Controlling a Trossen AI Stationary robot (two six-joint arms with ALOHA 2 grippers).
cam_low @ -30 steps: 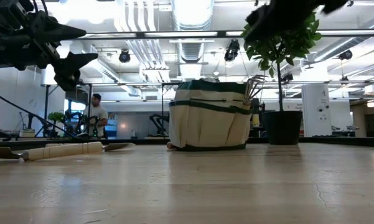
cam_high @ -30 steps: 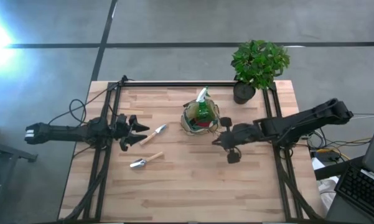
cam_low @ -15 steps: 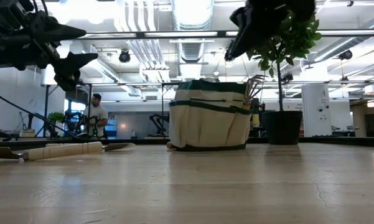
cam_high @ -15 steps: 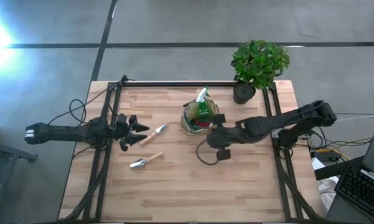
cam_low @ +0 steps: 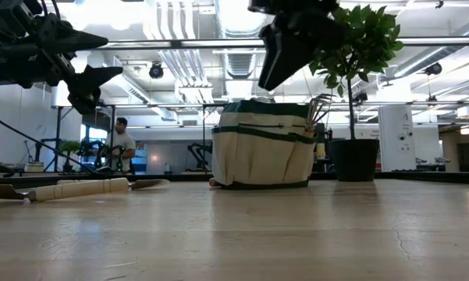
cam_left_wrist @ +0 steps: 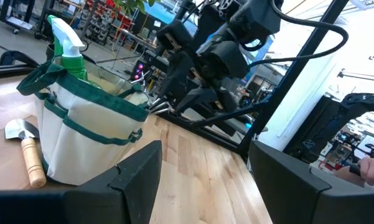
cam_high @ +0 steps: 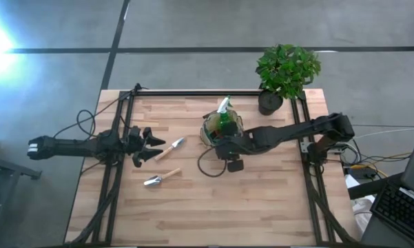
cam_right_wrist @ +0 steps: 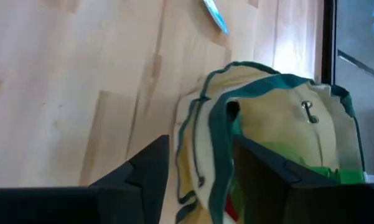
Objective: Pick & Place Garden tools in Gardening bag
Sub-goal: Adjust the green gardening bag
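The gardening bag [cam_high: 219, 129], cream with green trim, stands mid-table on its base, with a green spray bottle [cam_high: 224, 114] and metal tool heads [cam_low: 320, 107] sticking out of it. Two garden tools with wooden handles lie flat on the table to its left: one trowel [cam_high: 169, 149] and another [cam_high: 160, 178] nearer the front. My right gripper [cam_high: 218, 147] hovers open above the bag's near side [cam_right_wrist: 202, 149], holding nothing. My left gripper [cam_high: 150, 145] is open and hangs in the air just left of the first trowel, also holding nothing.
A potted green plant [cam_high: 286, 72] stands at the table's far right corner. A black frame [cam_high: 193, 92] runs along the far edge and down both sides. Bare wood lies in front of the bag and the tools. A person [cam_low: 122, 144] stands far off in the room.
My right gripper has travelled toward the table's left edge, from the right side of the table to a place over the bag's near side. The left arm, the bag and the two trowels have kept still.
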